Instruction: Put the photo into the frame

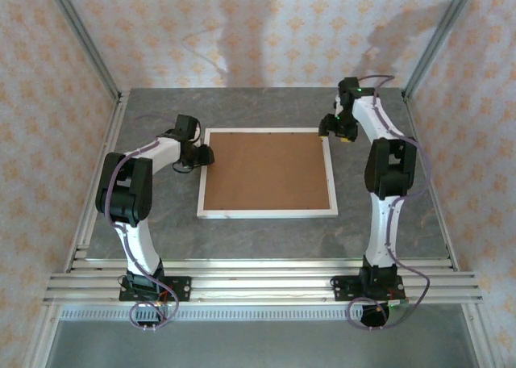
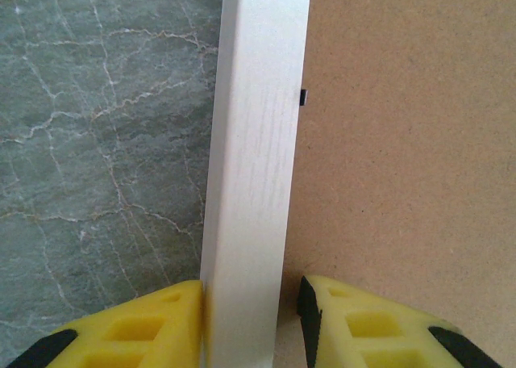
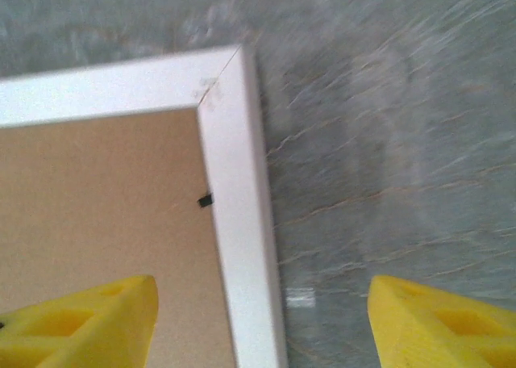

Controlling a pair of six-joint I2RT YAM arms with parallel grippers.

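We see the left end effector [image 2: 250, 324] open astride the left rail of the frame [image 2: 256, 142]; the right end effector [image 3: 262, 328] hangs, jaws apart, above its far right corner.

The frame [image 1: 266, 214] lies flat on the grey marbled bench [image 1: 161, 223], near its middle, with its sides roughly square to the bench edges. It is a large white rectangle with narrow rails (faint wood grain shows up close). Its far right corner is joined by a mitred seam with a slight scuff. A plain brown board [image 1: 266, 170] fills the whole opening, sitting level inside the rails. A small black tab [image 2: 303, 97] juts from the inner edge of the left rail over the board, and another sits on the right rail. The left rail sits loosely between the fingers of the left hand [image 2: 250, 319].
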